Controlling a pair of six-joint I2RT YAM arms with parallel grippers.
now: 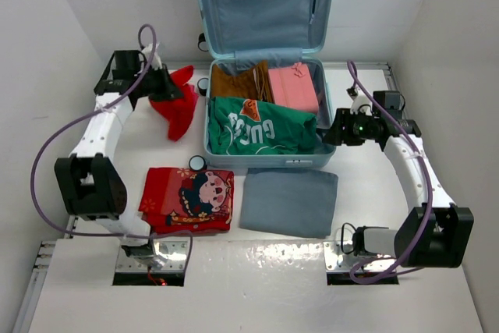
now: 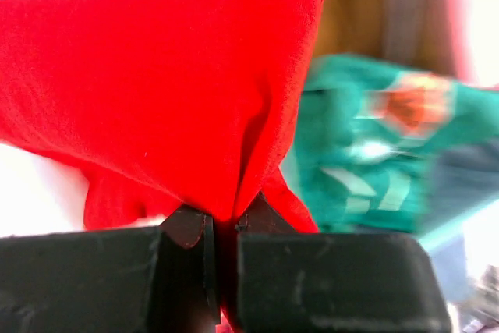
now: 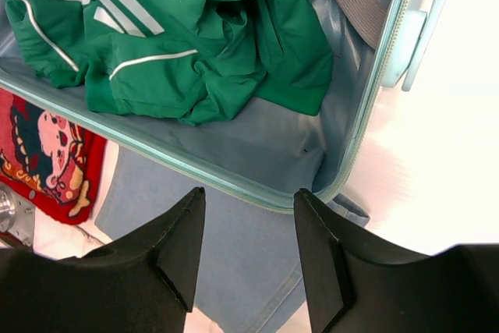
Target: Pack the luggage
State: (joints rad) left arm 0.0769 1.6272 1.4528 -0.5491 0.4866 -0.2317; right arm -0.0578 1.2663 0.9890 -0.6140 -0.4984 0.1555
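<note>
Grey cloth (image 1: 288,202) lies nearest, waiting on the worktop (image 1: 249,271). Left gripper (image 2: 224,228) pinches a red cloth (image 2: 156,76) tight to carry it to the luggage (image 1: 265,163), open at the back. Right gripper (image 3: 249,193) hangs half open, empty, over its corner.

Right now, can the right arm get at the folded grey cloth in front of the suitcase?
Probably yes: the right gripper is open and empty over the suitcase's near corner, and the grey cloth lies uncovered just beside it.
</note>
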